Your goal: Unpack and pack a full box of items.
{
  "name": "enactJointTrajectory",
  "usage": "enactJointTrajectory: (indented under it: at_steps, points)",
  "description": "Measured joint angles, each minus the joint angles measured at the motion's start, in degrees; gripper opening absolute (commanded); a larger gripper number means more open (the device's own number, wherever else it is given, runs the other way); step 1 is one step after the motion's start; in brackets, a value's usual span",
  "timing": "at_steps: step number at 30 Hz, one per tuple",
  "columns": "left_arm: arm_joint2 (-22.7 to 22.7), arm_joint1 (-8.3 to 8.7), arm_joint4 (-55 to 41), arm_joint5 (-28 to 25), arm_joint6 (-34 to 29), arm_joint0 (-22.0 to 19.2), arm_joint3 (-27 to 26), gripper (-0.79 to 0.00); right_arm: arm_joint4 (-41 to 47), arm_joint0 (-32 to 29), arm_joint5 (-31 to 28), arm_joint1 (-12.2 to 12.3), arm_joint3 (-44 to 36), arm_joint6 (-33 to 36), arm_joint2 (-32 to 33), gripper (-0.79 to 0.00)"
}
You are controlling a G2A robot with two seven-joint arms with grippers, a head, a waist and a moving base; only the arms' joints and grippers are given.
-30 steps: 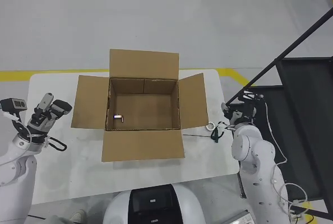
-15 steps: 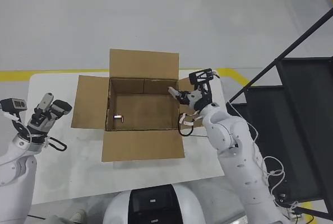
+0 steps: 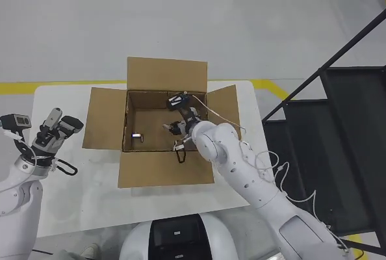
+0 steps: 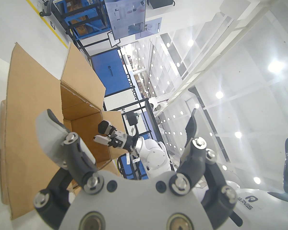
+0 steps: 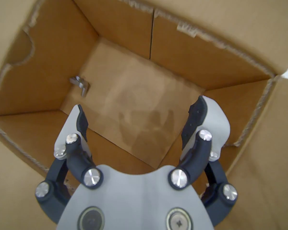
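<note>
**Open box mid-table, right gripper above it**

A white table [image 3: 82, 188] stands on grey floor [image 3: 63, 32] crossed by a yellow line [image 3: 24, 86], with a black metal rack [image 3: 355, 104] at the right. The open brown cardboard box [image 3: 167, 75] sits mid-table. The right gripper [image 5: 139, 111] hangs over its opening, fingers wide and empty. The left gripper [image 4: 120, 114], equally wide and empty, is well left of the box. A small metal item [image 5: 80, 84] lies on the box floor by its left wall, too small to identify.

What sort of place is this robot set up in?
Probably an industrial hall or robotics test floor: there is a yellow floor line, blue storage racks and rows of ceiling lights high overhead.
</note>
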Motion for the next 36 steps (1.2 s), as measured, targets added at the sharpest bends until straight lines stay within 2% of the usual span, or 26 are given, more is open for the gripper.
enactJointTrajectory:
  at_steps: [8,36]
  points:
    - [0.00,0.00,0.00,0.00,0.00,0.00,0.00,0.000,3.14,3.95,-0.63,-1.18,5.19,5.97,-2.17,0.000]
    - [0.00,0.00,0.00,0.00,0.00,0.00,0.00,0.000,3.12,3.95,-0.62,-1.17,5.22,5.99,-2.16,0.000]
